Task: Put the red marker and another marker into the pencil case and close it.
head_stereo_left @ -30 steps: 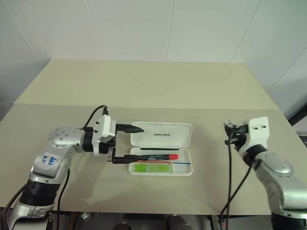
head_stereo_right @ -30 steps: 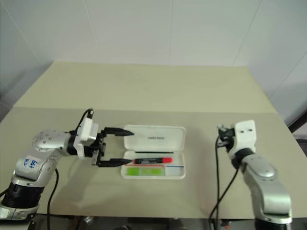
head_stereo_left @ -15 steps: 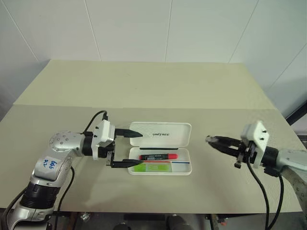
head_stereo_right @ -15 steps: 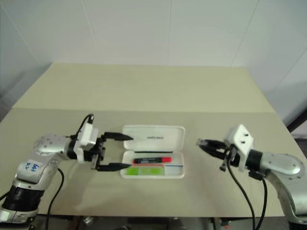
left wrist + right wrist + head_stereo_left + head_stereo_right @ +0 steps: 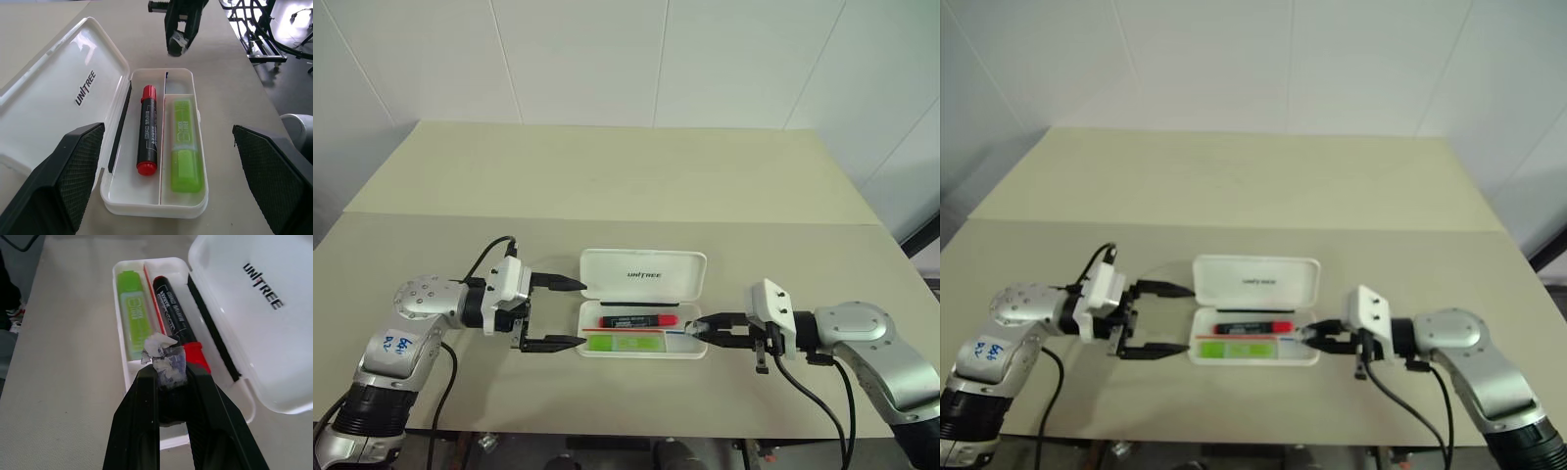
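Observation:
The white pencil case (image 5: pixel 646 262) lies open mid-table, its lid raised at the far side. In its tray lie the red marker (image 5: pixel 639 320) at the back and the lime-green marker (image 5: pixel 625 341) in front, side by side with a thin divider between them. My left gripper (image 5: pixel 570 313) is open at the case's left end, fingers spread wider than the tray. My right gripper (image 5: pixel 697 330) is shut, its tip at the tray's right end. A grey-white scrap (image 5: pixel 164 360) sits at its fingertips. The left wrist view shows the red marker (image 5: pixel 147 129) and green marker (image 5: pixel 185 144).
The beige table (image 5: pixel 626 186) stretches far behind the case to a white wall. Its front edge runs close below both arms. Cables hang from each wrist.
My right gripper swung in from the right, turned to point left and came to the case's right end. My left gripper drew slightly back from the left end.

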Controlling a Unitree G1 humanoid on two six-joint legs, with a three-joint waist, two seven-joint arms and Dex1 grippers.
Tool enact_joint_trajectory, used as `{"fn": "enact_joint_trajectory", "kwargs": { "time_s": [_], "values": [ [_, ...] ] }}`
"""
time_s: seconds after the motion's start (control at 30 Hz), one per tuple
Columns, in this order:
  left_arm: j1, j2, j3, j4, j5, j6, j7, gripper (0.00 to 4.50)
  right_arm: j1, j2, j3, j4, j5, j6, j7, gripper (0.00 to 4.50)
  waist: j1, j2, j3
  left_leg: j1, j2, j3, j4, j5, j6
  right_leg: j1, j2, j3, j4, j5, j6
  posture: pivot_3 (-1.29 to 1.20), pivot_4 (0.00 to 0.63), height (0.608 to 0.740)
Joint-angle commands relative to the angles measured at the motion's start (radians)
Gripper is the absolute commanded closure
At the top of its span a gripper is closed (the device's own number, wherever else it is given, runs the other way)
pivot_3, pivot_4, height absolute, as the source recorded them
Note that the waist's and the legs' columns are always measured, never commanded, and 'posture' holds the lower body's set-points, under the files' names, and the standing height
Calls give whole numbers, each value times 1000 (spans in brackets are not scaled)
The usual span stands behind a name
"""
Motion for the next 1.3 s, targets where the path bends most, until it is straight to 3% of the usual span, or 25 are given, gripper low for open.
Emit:
{"fn": "enact_joint_trajectory", "kwargs": {
  "time_s": [0.03, 0.77, 1.17, 1.3],
  "values": [
    [8, 17, 31, -30, -3, -9, 9, 0, -30, 20, 19, 18, -14, -40, 15, 4131, -2, 0, 0, 0, 0, 0, 0, 0, 0, 0, 0, 0, 0, 0, 0, 0, 150, 740],
    [-7, 36, 28, -28, -2, -11, 12, 0, -37, 66, 93, 97, -80, -126, 54, 4131, -1, 0, 0, 0, 0, 0, 1, 0, 0, 0, 0, 0, 1, 0, 0, 0, 150, 740],
    [-28, 34, 23, -17, 2, -10, 2, 0, -64, 61, 74, 123, -91, -148, 67, 53, -1, 0, 0, 0, 0, 0, 1, 0, 0, 0, 0, 0, 2, 0, 0, 0, 150, 740],
    [-33, 27, 22, -11, 1, -5, 8, 0, -58, 26, 22, 46, -18, -60, 70, 21, 0, 0, 0, 0, 0, 0, 1, 0, 0, 0, 0, 0, 2, 0, 0, 0, 150, 740]
  ]
}}
